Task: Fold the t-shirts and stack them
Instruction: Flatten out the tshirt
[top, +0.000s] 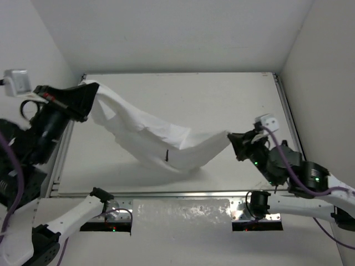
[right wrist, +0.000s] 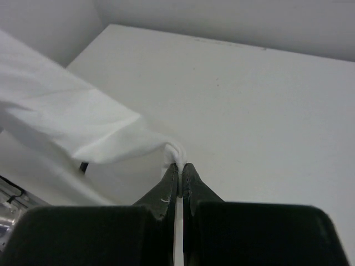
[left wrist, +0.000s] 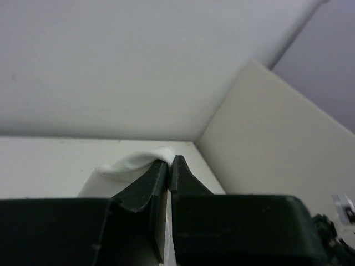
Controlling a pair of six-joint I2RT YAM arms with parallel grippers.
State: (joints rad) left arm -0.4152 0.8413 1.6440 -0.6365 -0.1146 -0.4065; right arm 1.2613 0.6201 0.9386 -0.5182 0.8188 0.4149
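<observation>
The white t-shirt (top: 150,133) hangs stretched between my two grippers, sagging onto the tabletop in the middle, with a small black mark (top: 167,154) near its low edge. My left gripper (top: 84,90) is shut on one end of the shirt at the far left, raised; in the left wrist view (left wrist: 169,162) cloth (left wrist: 133,163) bunches over the closed fingers. My right gripper (top: 232,137) is shut on the other end at the right; in the right wrist view (right wrist: 181,165) a pinch of cloth (right wrist: 83,130) sits between the tips.
The white tabletop (top: 222,105) is boxed by white walls at the back and both sides. A metal rail (top: 166,194) runs along the near edge by the arm bases.
</observation>
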